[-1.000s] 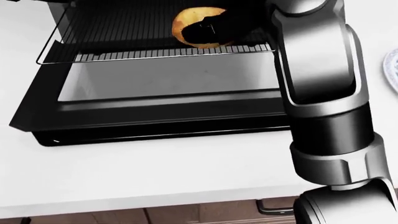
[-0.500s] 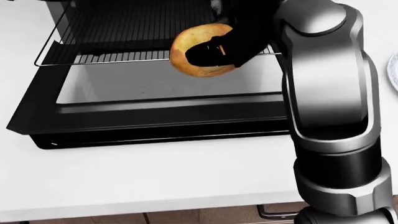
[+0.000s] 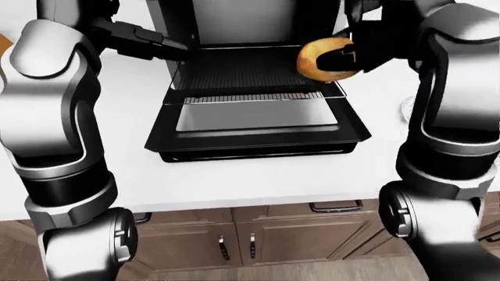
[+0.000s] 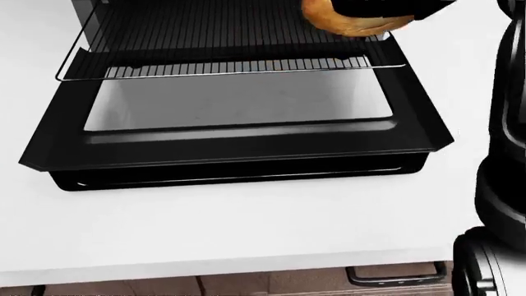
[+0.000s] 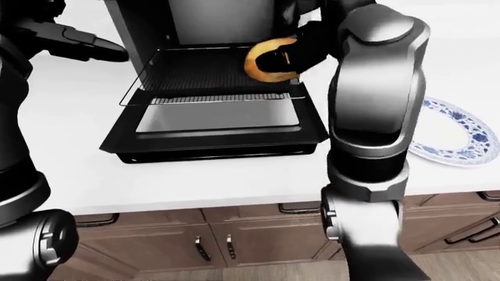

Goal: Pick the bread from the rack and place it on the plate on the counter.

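Above the right end of the oven rack point(image 4: 230, 58), my right hand point(image 3: 361, 54) pinches the bread point(image 3: 322, 58) — a round golden roll, lifted clear of the wires, dark fingers wrapped over its right side. Nothing lies on the rack, which is slid out over the dropped oven door point(image 4: 238, 132) of the black toaster oven point(image 3: 258, 126) on the white bench point(image 3: 258, 175). Off to the right, well apart from the oven, the blue-patterned plate point(image 5: 453, 137) sits on the bench with nothing on it. My left hand point(image 3: 145, 44) hovers beside the oven's upper left corner, fingers closed — gripping nothing. Brown cabinet doors point(image 3: 250, 240) run below the bench.
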